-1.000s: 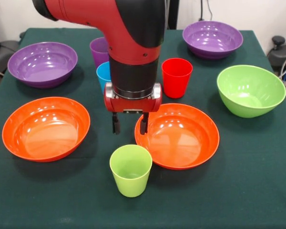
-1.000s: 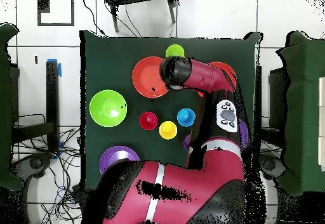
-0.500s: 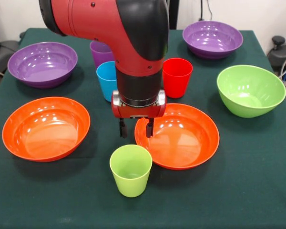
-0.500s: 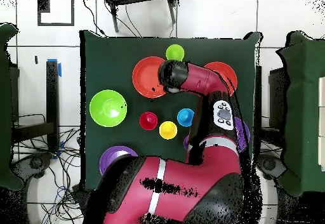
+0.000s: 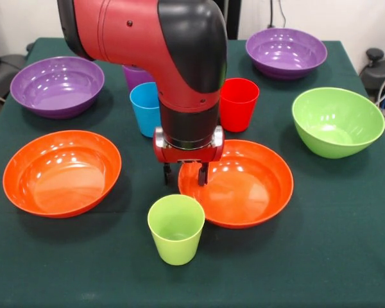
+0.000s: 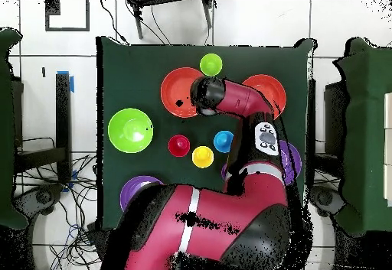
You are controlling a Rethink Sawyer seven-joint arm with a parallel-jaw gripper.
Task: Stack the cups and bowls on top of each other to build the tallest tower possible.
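Observation:
My gripper (image 5: pixel 185 174) points down over the left rim of the right orange bowl (image 5: pixel 244 186), one finger outside the rim and one inside, jaws apart. The light green cup (image 5: pixel 176 229) stands upright alone just in front of it; no stack shows. The blue cup (image 5: pixel 144 109), red cup (image 5: pixel 237 102) and purple cup (image 5: pixel 133 76) stand behind my arm. The yellow cup (image 6: pixel 202 157) shows only in the overhead view. A second orange bowl (image 5: pixel 61 172) sits at the left.
Two purple bowls (image 5: pixel 56 85) (image 5: pixel 286 51) sit at the far corners. The deep light green bowl (image 5: pixel 337 122) is at the right. My arm covers the table's far middle. The green cloth's edges lie close to the outer bowls.
My gripper has moved lower, from above the bowl's left rim to astride it. The right orange bowl has shifted slightly left.

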